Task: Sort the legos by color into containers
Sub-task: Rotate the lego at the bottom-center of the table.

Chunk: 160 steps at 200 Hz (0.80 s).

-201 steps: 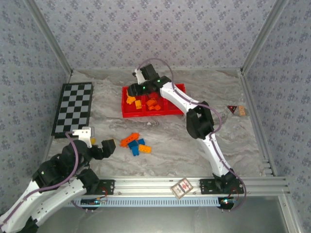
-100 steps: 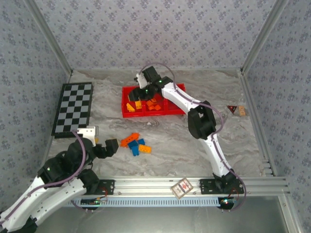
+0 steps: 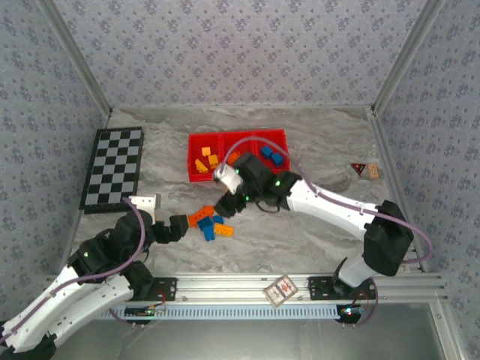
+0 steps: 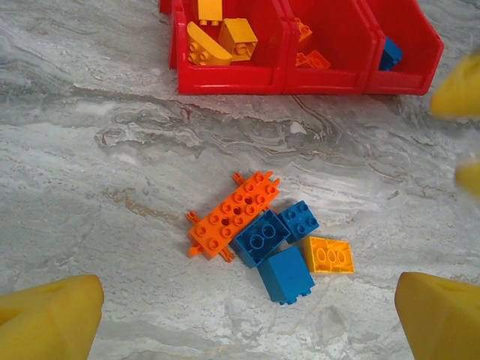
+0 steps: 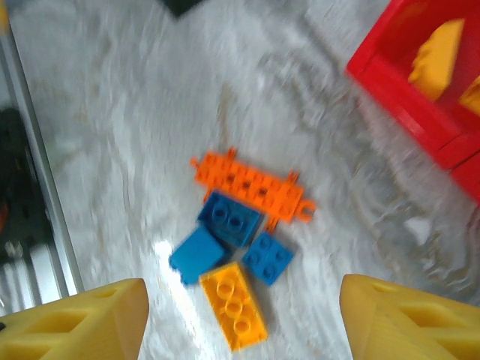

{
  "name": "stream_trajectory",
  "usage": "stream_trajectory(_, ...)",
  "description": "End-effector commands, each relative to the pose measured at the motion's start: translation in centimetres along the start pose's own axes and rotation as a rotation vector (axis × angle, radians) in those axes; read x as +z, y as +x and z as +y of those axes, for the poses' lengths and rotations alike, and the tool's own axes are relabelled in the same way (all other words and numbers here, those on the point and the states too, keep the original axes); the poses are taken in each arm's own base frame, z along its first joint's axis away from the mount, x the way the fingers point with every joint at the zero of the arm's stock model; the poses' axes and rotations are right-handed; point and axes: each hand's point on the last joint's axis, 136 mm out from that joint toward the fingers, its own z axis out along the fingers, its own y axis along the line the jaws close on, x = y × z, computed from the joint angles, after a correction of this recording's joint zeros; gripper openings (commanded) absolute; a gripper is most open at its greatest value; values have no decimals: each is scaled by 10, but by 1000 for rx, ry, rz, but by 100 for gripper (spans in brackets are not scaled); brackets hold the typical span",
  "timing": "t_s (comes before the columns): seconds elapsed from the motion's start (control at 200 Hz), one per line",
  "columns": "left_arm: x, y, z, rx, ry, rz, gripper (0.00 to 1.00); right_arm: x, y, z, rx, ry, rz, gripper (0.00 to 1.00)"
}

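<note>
1. My left gripper (image 3: 178, 227) is spread as wide as it goes and holds nothing. It sits just left of the loose pile.
2. In the left wrist view its yellow fingertips (image 4: 49, 319) are down in the bottom corners, with only bare table between them and the pile ahead.
3. My right gripper (image 3: 224, 205) also has its fingers apart and is empty. It is over the far side of the same pile. The right wrist view is motion-blurred, with the fingertips (image 5: 82, 322) far apart and the bricks below them.
4. The loose legos (image 3: 208, 223) lie on the marble table (image 3: 315, 225), between the tray and the arm bases.
5. The pile is an orange plate (image 4: 232, 215), three blue bricks (image 4: 260, 238) and one yellow-orange brick (image 4: 328, 255), all bunched and touching.
6. The red tray (image 3: 240, 134) is beyond the pile, with three compartments side by side.
7. The left compartment holds yellow-orange pieces (image 4: 225, 37).
8. The middle one holds orange pieces (image 4: 307, 56).
9. The right one holds blue pieces (image 3: 271, 155).
10. The checkered board (image 3: 114, 166) is at the left, well apart from the tray and the pile.
</note>
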Motion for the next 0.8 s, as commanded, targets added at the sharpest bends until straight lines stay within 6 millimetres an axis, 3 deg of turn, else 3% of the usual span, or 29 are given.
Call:
stream_trajectory(0.0,-5,-7,2,-3,-17,-23,99,15,28,7,-121,44,21,71)
stream_trajectory(0.19,-3,-6,3,-16,-13,-30,100,28,75,20,-87,16,133,75)
stream_trajectory(0.365,-2,-4,1,-13,-9,-22,100,38,106,30,-77,15,188,75)
stream_trajectory(0.56,-1,-3,2,-17,-16,-18,100,59,124,62,-142,-80,206,76)
stream_trajectory(0.795,-4,-3,3,-29,-9,-22,100,81,127,44,-220,-11,230,76)
